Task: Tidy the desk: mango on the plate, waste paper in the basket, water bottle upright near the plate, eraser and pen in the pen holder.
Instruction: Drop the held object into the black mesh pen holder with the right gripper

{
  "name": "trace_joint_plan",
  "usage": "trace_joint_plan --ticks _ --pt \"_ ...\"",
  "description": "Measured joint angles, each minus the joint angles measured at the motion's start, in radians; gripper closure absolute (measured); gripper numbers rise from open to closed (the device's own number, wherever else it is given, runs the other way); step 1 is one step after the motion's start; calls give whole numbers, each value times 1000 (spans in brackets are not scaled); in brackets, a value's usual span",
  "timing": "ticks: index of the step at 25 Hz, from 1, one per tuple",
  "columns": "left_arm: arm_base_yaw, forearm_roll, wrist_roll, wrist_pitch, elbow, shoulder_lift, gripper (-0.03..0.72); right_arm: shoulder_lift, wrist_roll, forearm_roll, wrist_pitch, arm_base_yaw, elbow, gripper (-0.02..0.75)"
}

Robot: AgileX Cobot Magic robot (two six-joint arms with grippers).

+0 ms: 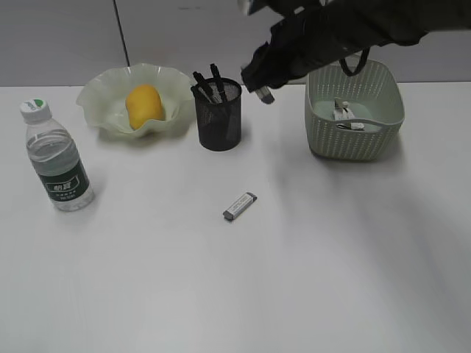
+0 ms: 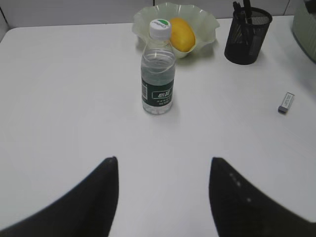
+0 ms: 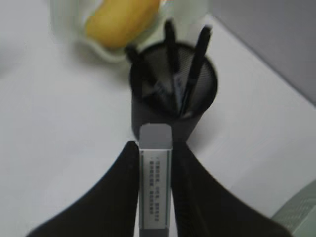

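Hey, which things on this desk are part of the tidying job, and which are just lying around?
Job: mango, plate, water bottle, pen holder, pens, basket, waste paper, held eraser in right pincer, loose eraser on the desk.
Just lying about: nothing else that I can see.

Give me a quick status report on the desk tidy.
Right gripper shut on an eraser, near the pen holder. Left gripper open, empty. Second eraser lies on the desk. Path clear.
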Motion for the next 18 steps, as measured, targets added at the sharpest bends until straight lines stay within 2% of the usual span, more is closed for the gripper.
trace_joint_plan --ticks 4,13,18 --pt "0 0 0 0 0 0 242 21 -26 100 -91 0 -33 570" --pt "0 0 0 0 0 0 242 96 -30 290 -138 0 -112 570" --pt "0 0 0 0 0 0 242 145 -48 322 -138 1 -173 570"
